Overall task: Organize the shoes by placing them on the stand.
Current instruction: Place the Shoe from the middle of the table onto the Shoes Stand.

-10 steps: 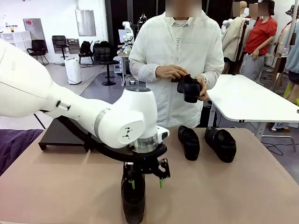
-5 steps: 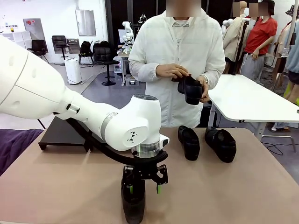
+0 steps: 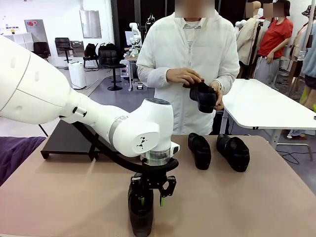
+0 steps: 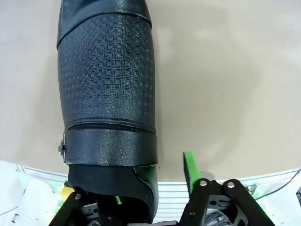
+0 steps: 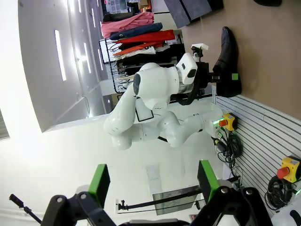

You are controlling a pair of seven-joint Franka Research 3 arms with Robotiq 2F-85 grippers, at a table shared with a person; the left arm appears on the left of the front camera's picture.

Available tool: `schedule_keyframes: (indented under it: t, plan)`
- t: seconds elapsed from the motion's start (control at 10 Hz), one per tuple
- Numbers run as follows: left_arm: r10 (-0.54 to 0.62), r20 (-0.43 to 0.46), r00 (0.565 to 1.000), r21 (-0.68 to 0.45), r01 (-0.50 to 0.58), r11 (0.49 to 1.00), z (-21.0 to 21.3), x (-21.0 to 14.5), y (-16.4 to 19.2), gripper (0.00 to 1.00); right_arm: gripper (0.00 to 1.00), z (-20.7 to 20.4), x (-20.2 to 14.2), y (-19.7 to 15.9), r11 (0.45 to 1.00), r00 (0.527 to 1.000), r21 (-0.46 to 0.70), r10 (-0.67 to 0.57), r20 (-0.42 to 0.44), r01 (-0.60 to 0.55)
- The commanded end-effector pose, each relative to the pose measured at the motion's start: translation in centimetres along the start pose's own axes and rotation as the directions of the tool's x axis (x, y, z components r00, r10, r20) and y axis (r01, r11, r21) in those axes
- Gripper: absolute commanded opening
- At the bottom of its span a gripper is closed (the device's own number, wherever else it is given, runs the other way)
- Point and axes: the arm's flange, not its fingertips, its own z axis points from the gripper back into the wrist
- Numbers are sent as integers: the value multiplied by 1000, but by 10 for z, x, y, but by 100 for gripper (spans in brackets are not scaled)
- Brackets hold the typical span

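Our left hand (image 3: 151, 201) hangs unclenched at the heel end of a matte black round-toed shoe (image 3: 140, 221) lying on the tan worktop (image 3: 237, 197), right of the low flat black stand (image 3: 64, 140) and nearer us.

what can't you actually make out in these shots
- Stand: front view, right end hidden behind the left arm.
- Near shoe: left wrist view, far end cut off by the top edge.
- Left gripper: left wrist view, one finger hidden behind that shoe.
- Held shoe: front view, partly covered by the person's hands.
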Motion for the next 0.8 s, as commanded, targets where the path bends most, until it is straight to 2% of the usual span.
schedule_keyframes:
  t: [0.0,0.7]
  plan:
    - [19,5,1000,25,-19,1000,2,1,-3,0,100,2,-1,3,1000,1000,-7,9,-10,-9]
    - [13,18,1000,35,-13,999,11,-8,3,0,100,2,-1,3,1000,1000,-7,9,-10,-9]
